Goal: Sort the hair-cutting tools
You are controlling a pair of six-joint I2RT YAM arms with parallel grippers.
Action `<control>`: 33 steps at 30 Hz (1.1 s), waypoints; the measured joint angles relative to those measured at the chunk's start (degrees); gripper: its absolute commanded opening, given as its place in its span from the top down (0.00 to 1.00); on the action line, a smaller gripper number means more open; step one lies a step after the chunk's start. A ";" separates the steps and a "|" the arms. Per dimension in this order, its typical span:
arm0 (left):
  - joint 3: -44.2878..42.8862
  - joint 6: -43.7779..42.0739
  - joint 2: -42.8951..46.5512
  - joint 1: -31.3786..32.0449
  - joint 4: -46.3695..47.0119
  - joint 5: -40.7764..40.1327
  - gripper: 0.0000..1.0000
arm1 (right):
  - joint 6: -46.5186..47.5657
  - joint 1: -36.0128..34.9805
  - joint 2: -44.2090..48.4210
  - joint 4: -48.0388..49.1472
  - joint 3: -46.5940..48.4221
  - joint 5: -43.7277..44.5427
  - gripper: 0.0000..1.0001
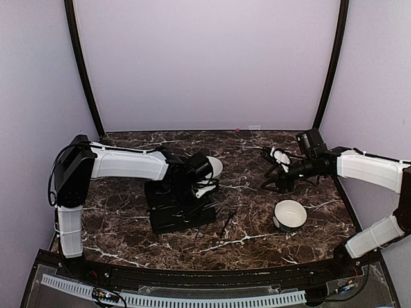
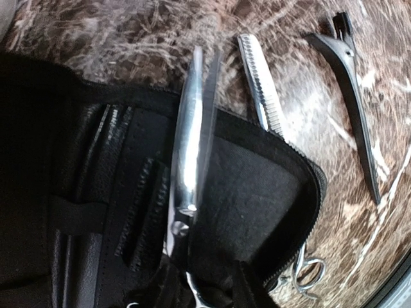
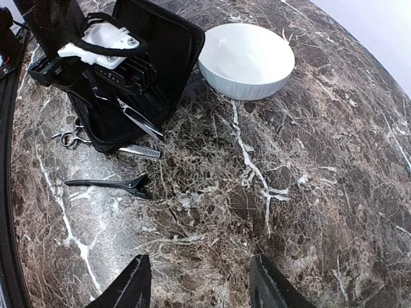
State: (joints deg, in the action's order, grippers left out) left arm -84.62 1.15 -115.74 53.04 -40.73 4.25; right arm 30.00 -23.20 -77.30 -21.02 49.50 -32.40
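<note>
From above, the left gripper sits low over the open black case, with a white bowl just behind it. A second bowl stands well off to the right, and the right gripper hangs between the two. A black clip lies on the marble table just off the case's corner. Through the left wrist camera I see that gripper closing around the silver scissors near the pivot, blades together, tips reaching past the case's edge. The coming hold looks narrow to me, so the pair could swivel or slip. A low swing could also catch the zip edge or knock the thinning shears, which lie half tucked under the case. From the right wrist camera, the right fingers stand spread with nothing between them, over bare marble and well apart from every tool. The left arm crowds the case, so I'd expect a clash if both reach in there.
</note>
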 measured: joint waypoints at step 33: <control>-0.42 -2.43 -1.05 -0.15 2.38 -1.79 0.95 | 0.17 0.00 -1.62 -0.04 0.00 0.04 0.48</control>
State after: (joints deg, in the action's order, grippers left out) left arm -85.03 -1.28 -116.79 52.88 -38.35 2.46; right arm 30.17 -23.20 -78.91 -21.06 49.50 -32.36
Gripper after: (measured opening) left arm 0.164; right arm 0.520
